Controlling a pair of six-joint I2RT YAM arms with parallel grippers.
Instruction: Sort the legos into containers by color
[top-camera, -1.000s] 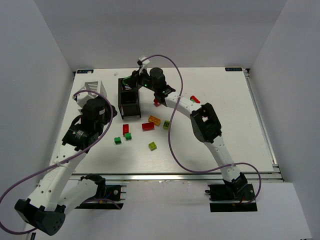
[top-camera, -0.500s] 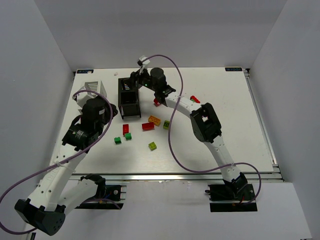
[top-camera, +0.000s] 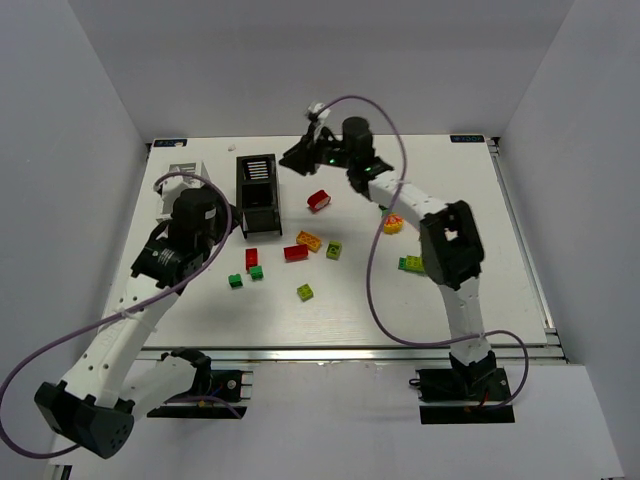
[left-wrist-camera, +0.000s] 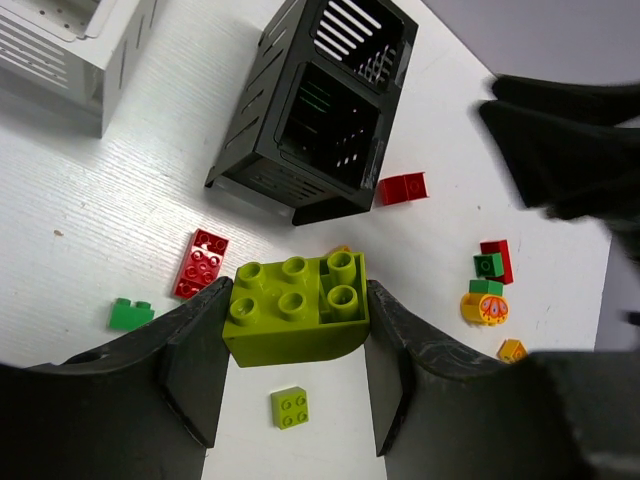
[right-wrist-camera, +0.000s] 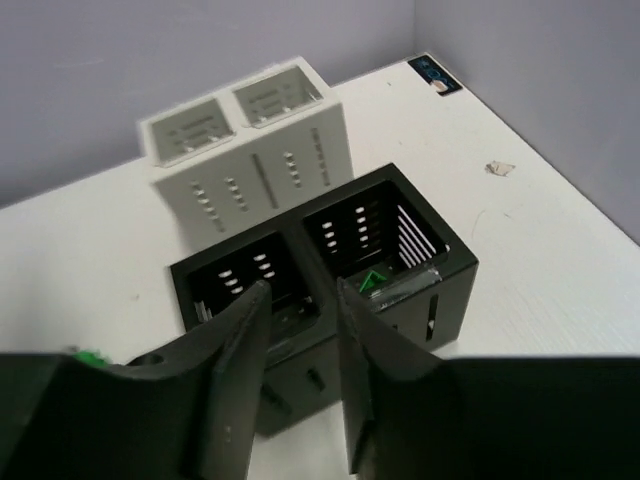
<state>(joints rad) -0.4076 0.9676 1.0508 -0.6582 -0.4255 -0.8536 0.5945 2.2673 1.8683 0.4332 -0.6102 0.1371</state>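
The left fingers (left-wrist-camera: 195, 360) clamp a yellow-green brick (left-wrist-camera: 295, 310) (studs up) between them; the right fingers (right-wrist-camera: 235, 380) stand apart, empty, the black bin (right-wrist-camera: 452, 290) just beyond their tips.

Worktop (top-camera: 480, 270): white, painted, faint wood grain visible in left wrist view; a tiny dark speck (left-wrist-camera: 57, 234) on it.
Enclosure: plain grey back wall (top-camera: 320, 60), left wall (top-camera: 60, 150) and right wall (top-camera: 590, 150) surround the worktop on three sides.
Metal rail (top-camera: 350, 350) runs along the near edge; a second rail (top-camera: 520, 230) runs along the right edge.
Small dark label (top-camera: 467, 139) at the far right corner, another label (top-camera: 167, 144) at the far left corner.
Right wrist view: small pale scrap (right-wrist-camera: 497, 168) lying on the surface, well apart from the corner label.
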